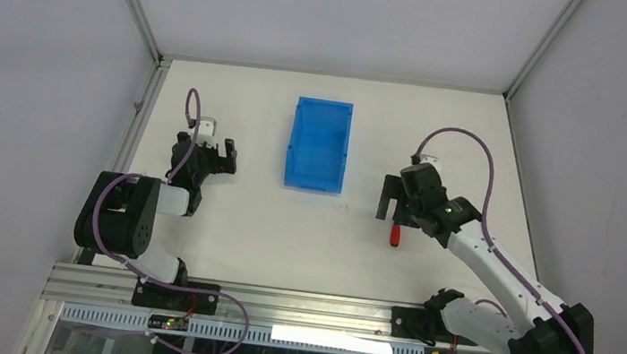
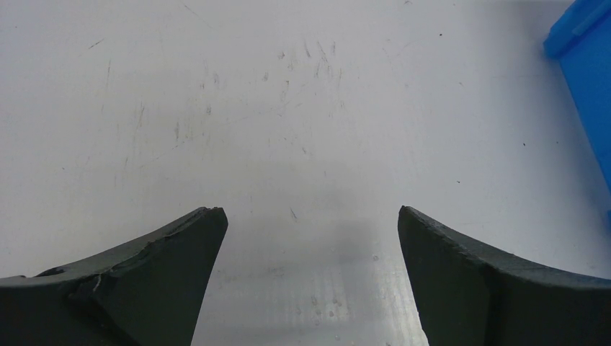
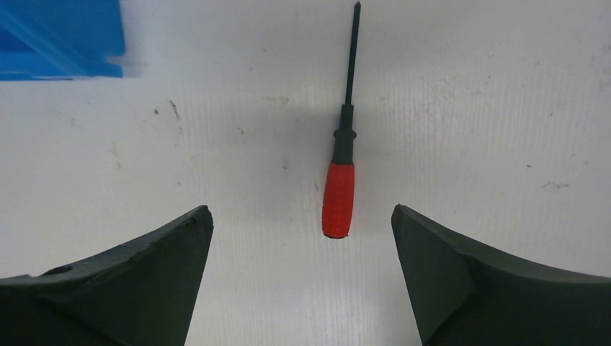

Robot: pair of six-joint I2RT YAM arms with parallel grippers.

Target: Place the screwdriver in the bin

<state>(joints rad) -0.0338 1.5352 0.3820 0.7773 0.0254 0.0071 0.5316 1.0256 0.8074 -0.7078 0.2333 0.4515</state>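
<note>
Spreading under everything, a white, lightly scuffed tabletop is walled by pale panels on three sides. On its far middle stands a rectangular translucent blue plastic bin, upright, its long side running away from the arm bases.

To the right of the bin, the right arm reaches forward from its base with its elbow low and its wrist tipped down. The right gripper hangs over the table with its two dark fingers spread wide, clasping nothing. The left arm is folded back on itself, and the left gripper sits to the left of the bin, likewise spread and unloaded above bare table, with a corner of the bin at the right edge of its wrist view.

A small screwdriver with a stubby red handle and thin dark shaft lies flat on the table, outside the bin and apart from it on the right. It lies well below the right fingers' tips, touching neither, handle nearer the wrist camera.
</note>
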